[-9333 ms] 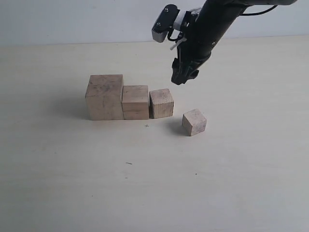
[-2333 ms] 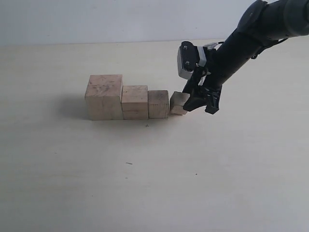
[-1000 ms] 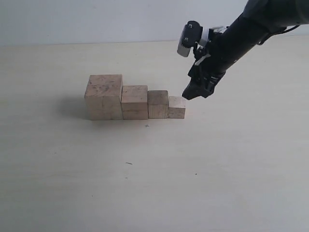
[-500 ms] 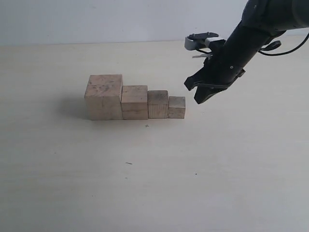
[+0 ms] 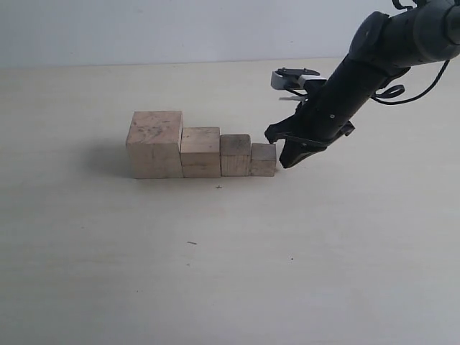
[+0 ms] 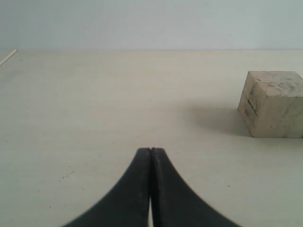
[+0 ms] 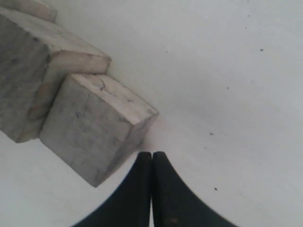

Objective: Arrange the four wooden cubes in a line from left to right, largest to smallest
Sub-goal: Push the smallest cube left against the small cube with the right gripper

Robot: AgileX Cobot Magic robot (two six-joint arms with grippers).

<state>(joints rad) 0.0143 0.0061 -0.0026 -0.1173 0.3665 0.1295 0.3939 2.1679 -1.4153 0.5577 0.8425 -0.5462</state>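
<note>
Exterior: four wooden cubes [image 5: 201, 151] in a touching row, largest at left, closed empty right gripper [image 5: 286, 161] just right of smallest cube [image 5: 263, 159]; left wrist: left gripper [image 6: 151, 151] pinched together, largest cube [image 6: 272, 104] apart; right wrist: gripper nearly touching smallest cube, any leftward drift likely skewing the row.

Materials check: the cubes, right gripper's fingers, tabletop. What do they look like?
Four wooden cubes: apparently raw, unvarnished wood; pale tan, matte, dark specks, faint grain on the smallest cube.
Right gripper fingers: black, smooth, dull sheen; plastic or rubber, can't tell.
Table: pale cream, matte, tiny marks; laminate or painted board, unclear.
</note>
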